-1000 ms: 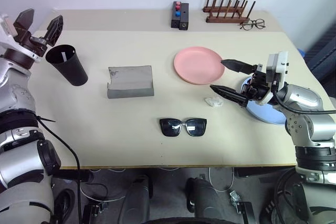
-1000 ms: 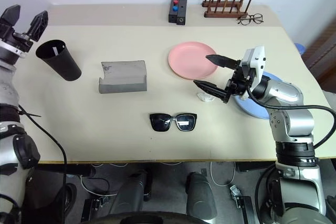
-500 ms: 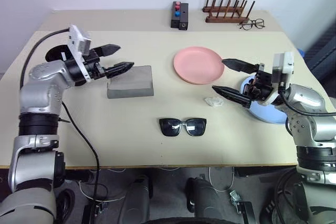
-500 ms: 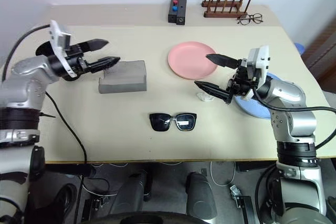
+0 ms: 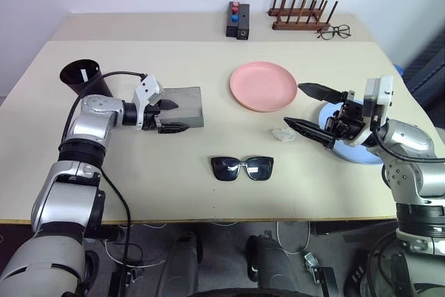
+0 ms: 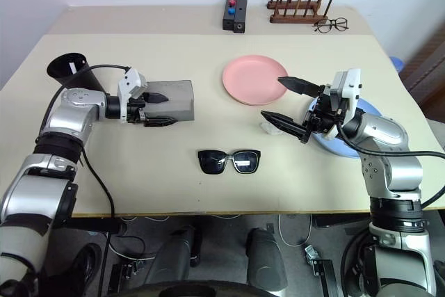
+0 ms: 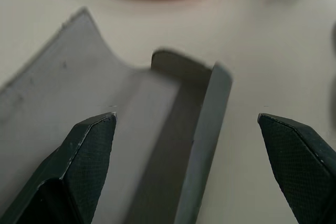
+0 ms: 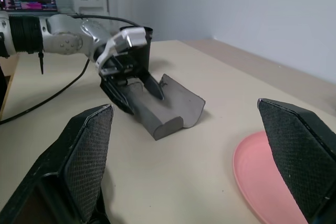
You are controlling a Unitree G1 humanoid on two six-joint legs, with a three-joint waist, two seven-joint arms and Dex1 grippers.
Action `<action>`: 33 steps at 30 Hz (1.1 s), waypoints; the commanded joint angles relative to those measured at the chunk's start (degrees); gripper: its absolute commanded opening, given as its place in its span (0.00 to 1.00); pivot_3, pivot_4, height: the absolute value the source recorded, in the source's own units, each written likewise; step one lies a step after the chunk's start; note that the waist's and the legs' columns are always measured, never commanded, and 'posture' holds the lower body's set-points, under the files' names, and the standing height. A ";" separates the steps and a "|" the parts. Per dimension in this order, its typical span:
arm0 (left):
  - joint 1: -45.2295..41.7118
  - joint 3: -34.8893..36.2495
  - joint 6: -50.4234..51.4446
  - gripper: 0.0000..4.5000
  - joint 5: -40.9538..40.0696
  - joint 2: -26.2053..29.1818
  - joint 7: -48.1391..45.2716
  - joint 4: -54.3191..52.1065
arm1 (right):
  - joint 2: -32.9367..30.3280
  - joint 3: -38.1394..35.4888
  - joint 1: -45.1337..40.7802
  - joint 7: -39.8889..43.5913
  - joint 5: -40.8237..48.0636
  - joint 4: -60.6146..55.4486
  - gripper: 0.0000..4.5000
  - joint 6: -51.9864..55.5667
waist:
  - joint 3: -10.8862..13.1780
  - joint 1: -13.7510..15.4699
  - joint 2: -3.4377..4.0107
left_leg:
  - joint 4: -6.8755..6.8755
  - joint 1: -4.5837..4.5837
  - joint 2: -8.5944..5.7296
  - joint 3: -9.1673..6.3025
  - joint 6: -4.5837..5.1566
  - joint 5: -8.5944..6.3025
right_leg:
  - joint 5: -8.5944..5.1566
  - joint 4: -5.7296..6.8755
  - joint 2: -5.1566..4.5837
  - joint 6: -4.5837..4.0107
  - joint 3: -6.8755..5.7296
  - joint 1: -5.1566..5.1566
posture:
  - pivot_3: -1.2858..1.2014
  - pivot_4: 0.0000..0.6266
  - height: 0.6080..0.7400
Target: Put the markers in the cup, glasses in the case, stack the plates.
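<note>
The grey case [image 5: 184, 102] lies left of the table's middle with its flap folded up. My left gripper [image 5: 172, 116] is open at the case's left front end: one finger lies over the case and the other along its front edge. The dark cup [image 5: 85, 78] stands behind that arm. A thin white sliver shows inside its rim; I cannot tell whether it is a marker. The black sunglasses [image 5: 242, 167] lie near the front edge. The pink plate [image 5: 263, 85] sits right of centre. My right gripper [image 5: 293, 104] hovers open, partly covering the blue plate [image 5: 356, 151].
A small crumpled white scrap [image 5: 281, 134] lies below the right gripper. Along the far edge stand a black box with red and blue knobs [image 5: 237, 21], a wooden peg rack [image 5: 300, 16] and thin-rimmed spectacles [image 5: 336, 31].
My left arm has swung down and to the right, from beside the cup to the case's left end, with its gripper open throughout. The right arm has stayed almost where it was.
</note>
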 commanded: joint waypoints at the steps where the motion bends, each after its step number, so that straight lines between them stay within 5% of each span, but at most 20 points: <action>1: -2.05 -0.04 -1.87 0.99 1.94 -0.49 -0.08 2.27 | -0.52 -1.27 -0.25 -0.56 0.26 -2.47 1.00 -1.04 | 0.00 0.01 0.00 | 0.00 -0.01 0.00 0.00 0.00 0.00 | 0.00 0.00 0.00 0.00 0.00 0.00 | 0.52 0.24 1.00; 4: -2.30 0.22 -2.17 0.81 2.42 -1.12 -0.89 3.51 | -0.64 -1.23 -0.19 -0.97 0.17 -2.70 1.00 -0.94 | 0.00 0.02 0.00 | 0.00 -0.01 0.00 0.00 0.00 0.00 | 0.00 0.01 0.00 0.00 0.00 0.00 | 0.52 0.24 1.00; 9: -2.83 1.61 -0.10 0.28 1.88 -1.70 -1.41 3.60 | -0.72 -1.25 -0.10 -1.49 0.34 -3.00 1.00 -0.68 | 0.00 0.23 0.00 | 0.02 -0.01 0.00 0.00 0.00 0.00 | 0.00 0.01 0.00 0.00 0.00 0.01 | 0.52 0.24 1.00; 24: -2.34 2.26 2.89 0.28 1.52 -0.74 -4.74 0.20 | -0.51 -0.60 -0.63 -1.78 -0.19 -2.36 1.00 -0.84 | 0.00 0.12 0.00 | 0.02 0.00 0.00 -0.01 0.00 0.00 | 0.00 0.04 0.00 0.01 0.00 0.00 | 0.52 0.24 1.00; 27: -2.20 2.77 4.16 0.03 0.99 -0.41 -5.75 -0.77 | -0.56 -0.63 -0.59 -1.77 -0.27 -2.42 1.00 -0.77 | 0.00 0.06 0.00 | 0.02 0.00 0.00 -0.01 0.00 0.00 | 0.00 0.05 0.00 0.00 0.00 0.00 | 0.52 0.24 1.00; 33: -1.76 2.60 10.37 0.01 0.06 0.96 -9.31 -4.78 | -0.49 -0.60 -0.50 -1.74 -0.52 -2.46 1.00 -0.75 | 0.00 -0.05 0.00 | 0.02 0.00 0.00 -0.02 0.00 0.00 | 0.00 0.09 0.00 0.01 0.00 -0.02 | 0.52 0.24 1.00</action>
